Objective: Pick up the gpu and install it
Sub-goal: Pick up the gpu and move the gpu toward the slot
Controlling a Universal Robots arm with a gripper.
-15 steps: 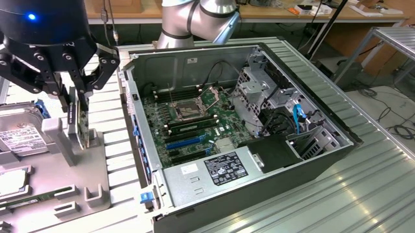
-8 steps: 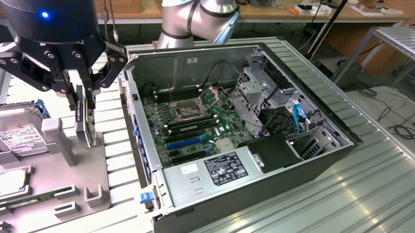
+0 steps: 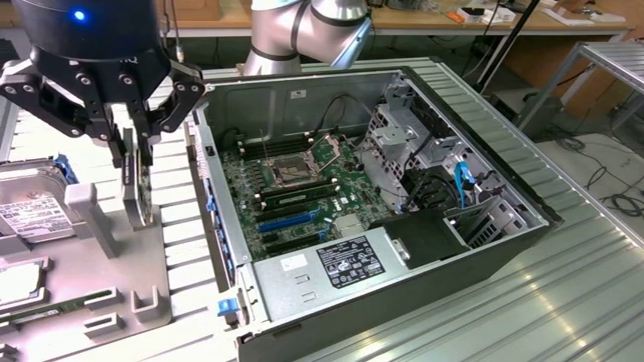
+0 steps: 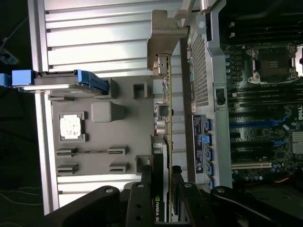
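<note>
Hand [image 3: 136,154] is clamped on the upright gpu [image 3: 139,200] beside the open computer case [image 3: 481,147].

We've got an open PC case [image 3: 403,309] on the slatted metal table [image 3: 563,302]. Motherboard [image 3: 302,188] exposed, power supply [image 3: 327,264] just beside it. Grey fixture tray [image 3: 131,271] on the exterior view's left holds a hard drive [image 3: 35,211] and a CPU chip [image 4: 71,126].

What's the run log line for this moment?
gripper | shut on gpu | gpu upright at gray holder | beside open case | not installed
</note>
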